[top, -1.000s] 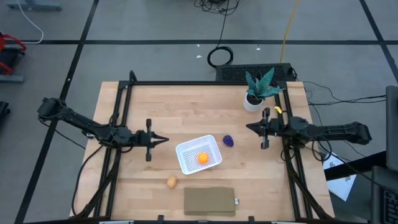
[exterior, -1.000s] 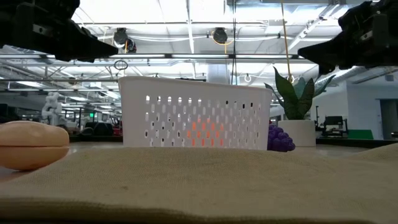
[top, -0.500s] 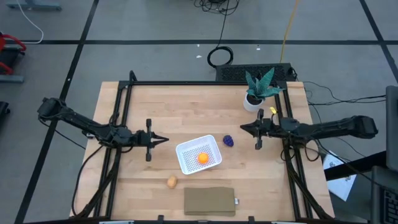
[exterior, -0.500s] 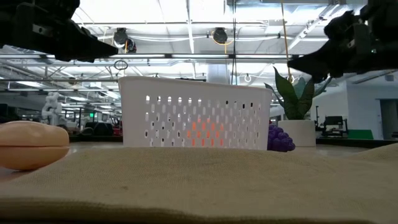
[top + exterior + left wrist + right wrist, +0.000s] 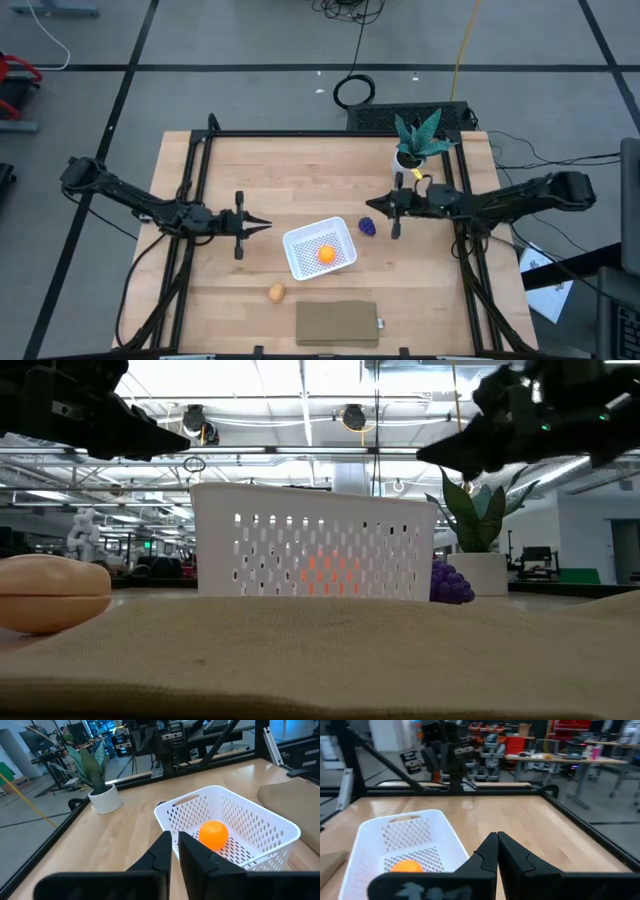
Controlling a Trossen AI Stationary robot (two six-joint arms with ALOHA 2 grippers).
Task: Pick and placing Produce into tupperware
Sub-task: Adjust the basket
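The white tupperware point(image 5: 320, 248) sits mid-table with the bright orange piece point(image 5: 326, 254) on its perforated bottom, also seen in the left wrist view point(image 5: 214, 833). The dark purple piece point(image 5: 368, 227) lies on the table just right of the container. The tan-brown piece point(image 5: 276, 292) lies on the table nearer the near edge. My right gripper point(image 5: 368, 207) hovers shut above the table, just beyond the purple piece on its far side. My left gripper point(image 5: 264, 225) waits shut, raised, left of the container.
A flat brown pad point(image 5: 337, 323) lies at the near edge. A potted green plant point(image 5: 415, 142) stands at the far right corner, close behind the right arm. Black frame rails point(image 5: 195, 190) run along both sides of the table. Bare wood stretches across the far half.
My right gripper has travelled toward the table's left, from near the right rail to a spot beside the purple piece, staying shut and raised. The produce and the container have stayed where they were.
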